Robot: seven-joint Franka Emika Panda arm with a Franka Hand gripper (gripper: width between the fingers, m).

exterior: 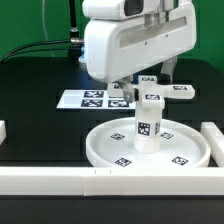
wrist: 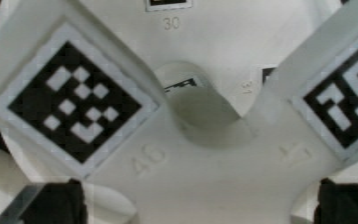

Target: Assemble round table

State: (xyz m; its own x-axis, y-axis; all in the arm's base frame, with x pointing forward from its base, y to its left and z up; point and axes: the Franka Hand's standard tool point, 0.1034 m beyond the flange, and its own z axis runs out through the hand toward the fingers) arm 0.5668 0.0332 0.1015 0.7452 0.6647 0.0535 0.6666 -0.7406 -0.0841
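The round disc [exterior: 110, 150] lies near the front of the table. The short cylinder leg [exterior: 149, 124] stands upright in its central hub. The cross-shaped foot [exterior: 178, 91] sits on top of the leg, partly hidden by my hand. My gripper [exterior: 145, 86] is low over the foot. In the wrist view the foot [wrist: 194, 150] fills the picture, with tagged arms on both sides and the leg showing between them. My gripper [wrist: 194, 208] is open. Its dark fingers [wrist: 48, 203] stand far apart on either side of the foot's white body.
The marker board [exterior: 88, 98] lies flat at the exterior view's left of the foot. White border blocks run along the front [exterior: 60, 181], at the exterior view's right [exterior: 214, 140] and at its left edge [exterior: 3, 131]. Cables hang at the back.
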